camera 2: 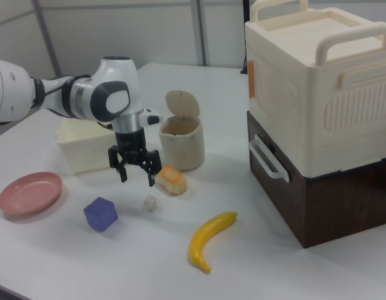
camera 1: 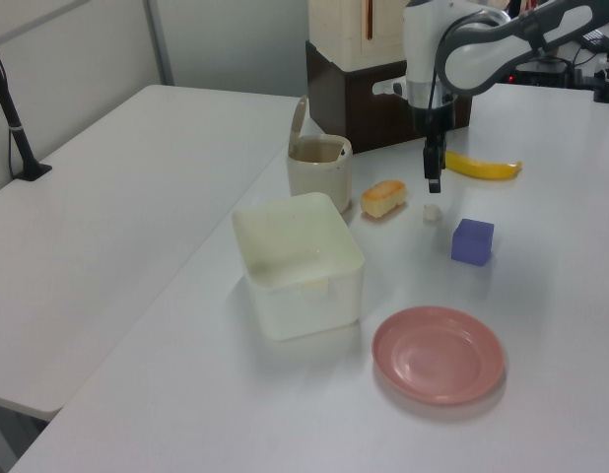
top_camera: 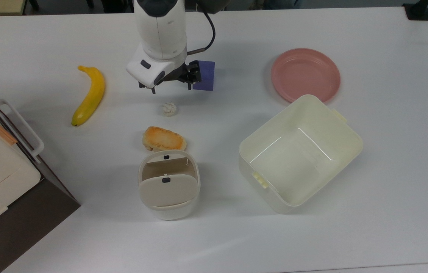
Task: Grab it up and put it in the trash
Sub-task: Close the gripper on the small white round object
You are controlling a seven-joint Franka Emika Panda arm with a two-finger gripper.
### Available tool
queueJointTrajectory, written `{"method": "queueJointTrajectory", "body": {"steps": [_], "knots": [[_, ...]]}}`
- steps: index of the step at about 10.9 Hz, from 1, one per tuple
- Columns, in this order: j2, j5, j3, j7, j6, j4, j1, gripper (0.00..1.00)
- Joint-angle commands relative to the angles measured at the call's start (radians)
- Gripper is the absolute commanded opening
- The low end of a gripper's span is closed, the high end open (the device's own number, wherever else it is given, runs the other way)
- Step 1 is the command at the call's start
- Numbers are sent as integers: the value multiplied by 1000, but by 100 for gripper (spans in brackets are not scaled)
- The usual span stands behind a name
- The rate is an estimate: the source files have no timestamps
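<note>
The end effector (camera 2: 137, 177) hangs above the white worktop (top_camera: 350, 227) with its two fingers spread apart and nothing between them; the right view shows this gap plainly, while in the left view the fingers line up into one dark bar. The paper ball (top_camera: 169, 109) lies on the worktop just below the end effector in the top view, between the purple cube (top_camera: 205, 75) and the bread roll (top_camera: 164, 139). The trash bin (top_camera: 168, 184) stands just beyond the roll; the right view shows its flap lid tilted up, the top view its two small dark tabs. The right view also takes in a cream case (camera 2: 318, 81) stacked on a dark brown box (camera 2: 330, 194). No writing is readable
</note>
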Motion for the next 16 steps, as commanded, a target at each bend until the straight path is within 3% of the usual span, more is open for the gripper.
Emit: {"method": "queueJointTrajectory", "body": {"steps": [1,8,14,16], "knots": [[26,6,-12,-61,55,-32,2,82],[89,5,-26,-97,129,-30,0,57],[90,5,-26,-97,130,-7,2,8],[68,22,-31,-91,109,60,-1,4]]}}
